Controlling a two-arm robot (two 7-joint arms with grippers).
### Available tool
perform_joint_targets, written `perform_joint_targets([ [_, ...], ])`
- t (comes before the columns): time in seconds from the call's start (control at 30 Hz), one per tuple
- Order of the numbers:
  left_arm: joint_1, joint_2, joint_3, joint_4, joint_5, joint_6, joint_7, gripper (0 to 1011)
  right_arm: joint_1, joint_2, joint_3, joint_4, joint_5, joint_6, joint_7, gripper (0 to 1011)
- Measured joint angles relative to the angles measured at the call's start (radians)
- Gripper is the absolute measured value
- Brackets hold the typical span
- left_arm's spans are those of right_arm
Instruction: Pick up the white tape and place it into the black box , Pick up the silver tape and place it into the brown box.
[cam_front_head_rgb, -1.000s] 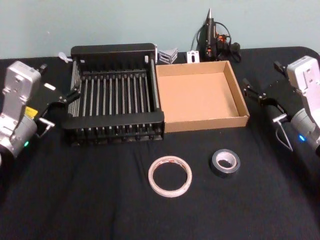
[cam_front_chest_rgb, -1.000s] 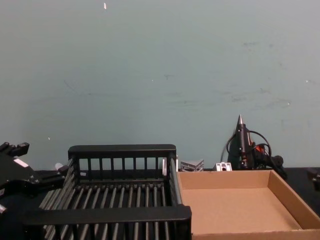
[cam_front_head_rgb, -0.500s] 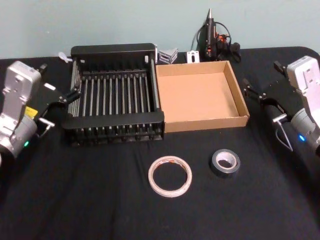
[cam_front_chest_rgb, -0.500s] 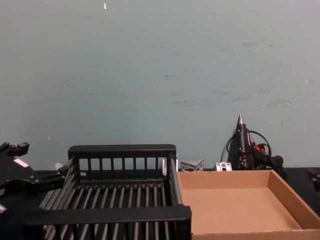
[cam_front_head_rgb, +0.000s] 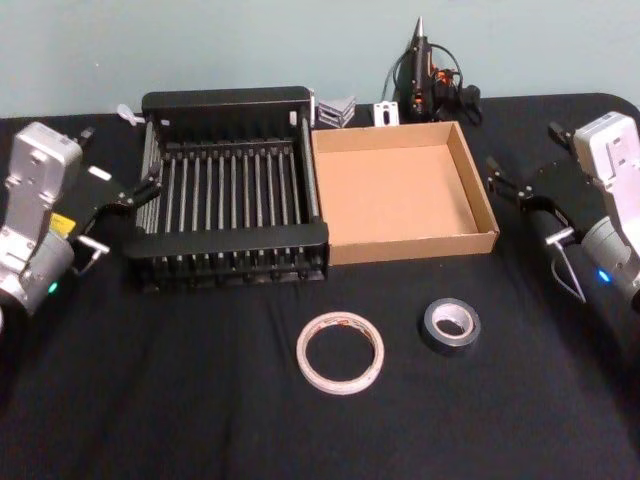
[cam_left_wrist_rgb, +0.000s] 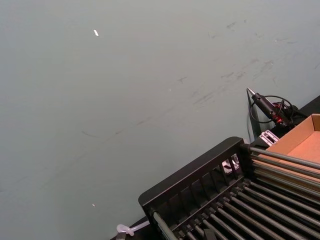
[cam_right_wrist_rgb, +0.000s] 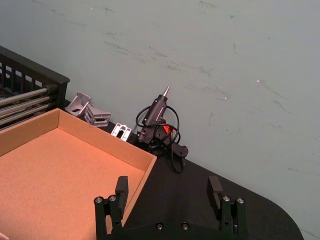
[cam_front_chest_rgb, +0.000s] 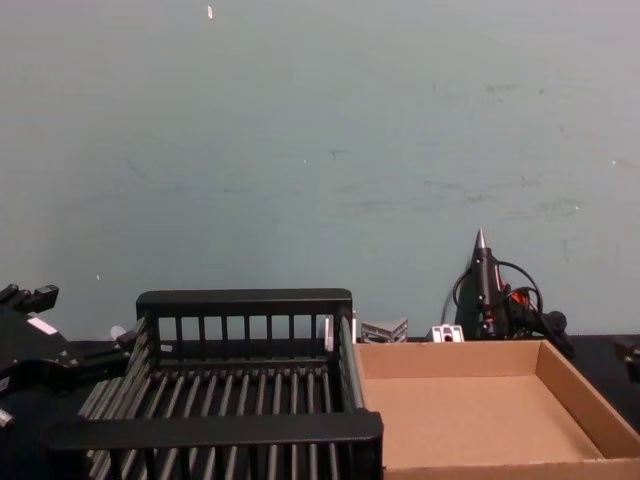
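Note:
The white tape (cam_front_head_rgb: 340, 352), a thin whitish ring, lies flat on the black cloth in front of the boxes. To its right lies the smaller silver tape (cam_front_head_rgb: 450, 325). The black box (cam_front_head_rgb: 225, 102) stands behind them, and the brown box (cam_front_head_rgb: 395, 190) touches its right side; nothing lies in either. My left gripper (cam_front_head_rgb: 116, 162) hovers open beside the crate's left wall, seen in the chest view as my left gripper (cam_front_chest_rgb: 55, 335). My right gripper (cam_front_head_rgb: 526, 152) hovers open to the right of the cardboard tray; the right wrist view shows this gripper (cam_right_wrist_rgb: 168, 189) with nothing between its fingers.
A black glue gun (cam_front_head_rgb: 425, 70) with its cable stands behind the brown box near the wall, next to small metal brackets (cam_front_head_rgb: 337, 108). Black cloth covers the table. There is free room around both tapes at the front.

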Motion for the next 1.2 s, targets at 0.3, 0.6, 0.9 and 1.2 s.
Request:
perform_joint_targets([
  [0.3,0.000,0.000,0.000,0.000,0.000,0.000,0.000,1001,0.000,0.000,0.000,0.000,0.000,0.000,0.000,1002],
  [0.6,0.000,0.000,0.000,0.000,0.000,0.000,0.000,1001,-0.002,-0.002,0.005,-0.001,0.000,0.000,0.003,1002],
  [0.9,0.000,0.000,0.000,0.000,0.000,0.000,0.000,1001,-0.042,0.000,0.050,-0.062,0.028,0.023,0.041,1002],
  [1.2,0.000,0.000,0.000,0.000,0.000,0.000,0.000,1001,-0.126,0.027,0.108,-0.182,0.095,0.087,0.087,1002],
])
